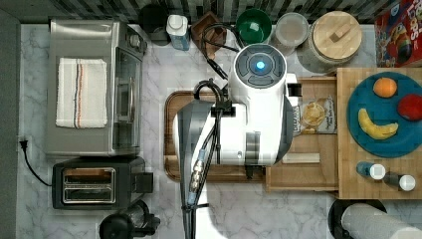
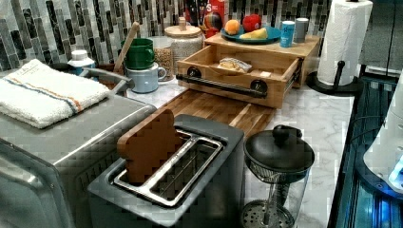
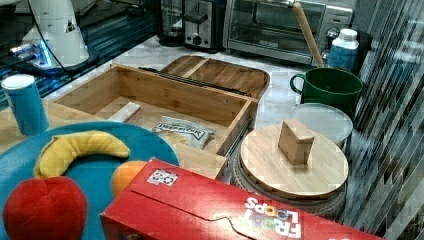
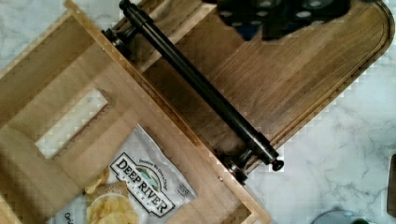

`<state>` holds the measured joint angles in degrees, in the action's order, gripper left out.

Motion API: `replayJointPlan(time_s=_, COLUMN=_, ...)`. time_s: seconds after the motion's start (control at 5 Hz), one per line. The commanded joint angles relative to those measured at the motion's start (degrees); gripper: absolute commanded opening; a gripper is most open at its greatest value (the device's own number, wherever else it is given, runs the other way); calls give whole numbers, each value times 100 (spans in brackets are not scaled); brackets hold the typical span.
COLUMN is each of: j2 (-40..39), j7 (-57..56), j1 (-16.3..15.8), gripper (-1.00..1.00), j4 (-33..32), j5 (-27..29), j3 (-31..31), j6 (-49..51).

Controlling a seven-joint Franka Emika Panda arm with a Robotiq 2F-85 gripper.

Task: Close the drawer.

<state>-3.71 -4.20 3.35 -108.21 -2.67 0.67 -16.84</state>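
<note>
The drawer (image 2: 237,71) stands pulled out from under the pale wooden slab (image 1: 348,189) that carries the blue plate (image 1: 356,132) of fruit, its front reaching over the edge of the darker walnut tray (image 4: 299,70) on the marble counter (image 1: 159,69). A black bar handle (image 4: 201,86) runs across the drawer's front on two round mounts. Inside lie a Deep River chip bag (image 4: 140,179) and a small pale wooden block (image 4: 70,123).

In the top view the white arm (image 1: 249,114) hangs over the tray and the drawer's front part, hiding the handle. In the wrist view the gripper (image 4: 280,14) shows as a dark blurred mass above the walnut tray, just on the tray side of the handle and near one end of it — apart from the bar, not touching it. Whether its fingers are spread or together cannot be told
</note>
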Motion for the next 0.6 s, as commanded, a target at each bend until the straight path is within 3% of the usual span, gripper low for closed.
replayJointPlan(time_s=0.2, j2=122, j7=-2497, j1=-280, gripper=100, j4=-447, j5=577, j3=417, j6=-399)
replayJointPlan(time_s=0.6, j2=-9, j7=-3799, j1=-242, gripper=100, j4=-616, j5=400, j3=578, j6=-541)
